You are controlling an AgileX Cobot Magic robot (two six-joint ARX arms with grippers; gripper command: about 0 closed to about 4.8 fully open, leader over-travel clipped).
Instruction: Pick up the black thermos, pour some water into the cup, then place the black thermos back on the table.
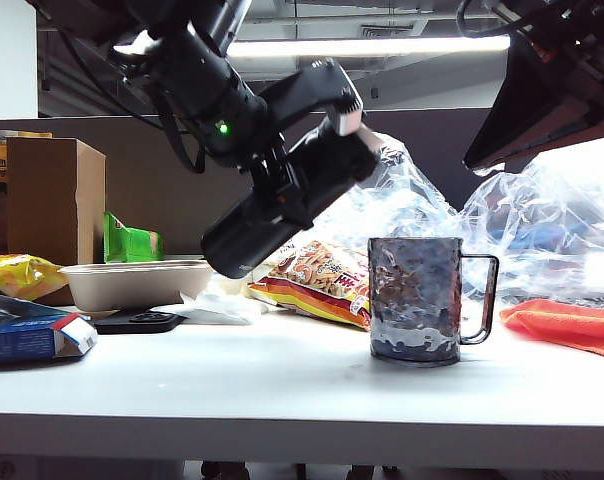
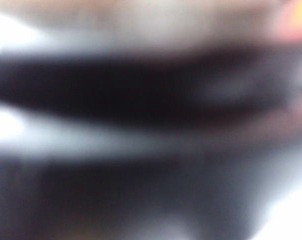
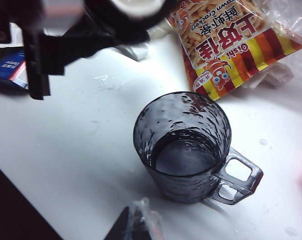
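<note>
In the exterior view the black thermos [image 1: 250, 238] hangs tilted above the table [image 1: 282, 390], its base low at the left and its upper end up and to the left of the cup [image 1: 415, 300]. My left gripper [image 1: 282, 185] is shut around its middle. The left wrist view is all blur. From the right wrist view, the thermos's pale spout [image 3: 136, 4] shows beyond the cup [image 3: 183, 145], which stands upright with water in its bottom. My right gripper [image 3: 136, 222] hovers shut on the near side of the cup, high at the right [image 1: 479, 165] in the exterior view.
A beige tray [image 1: 132, 282], a black phone [image 1: 142, 321] and a blue box [image 1: 27, 335] lie at the left. A snack bag [image 1: 317, 280] and crumpled clear plastic bags [image 1: 542, 220] sit behind the cup. An orange cloth [image 1: 572, 325] lies at the right.
</note>
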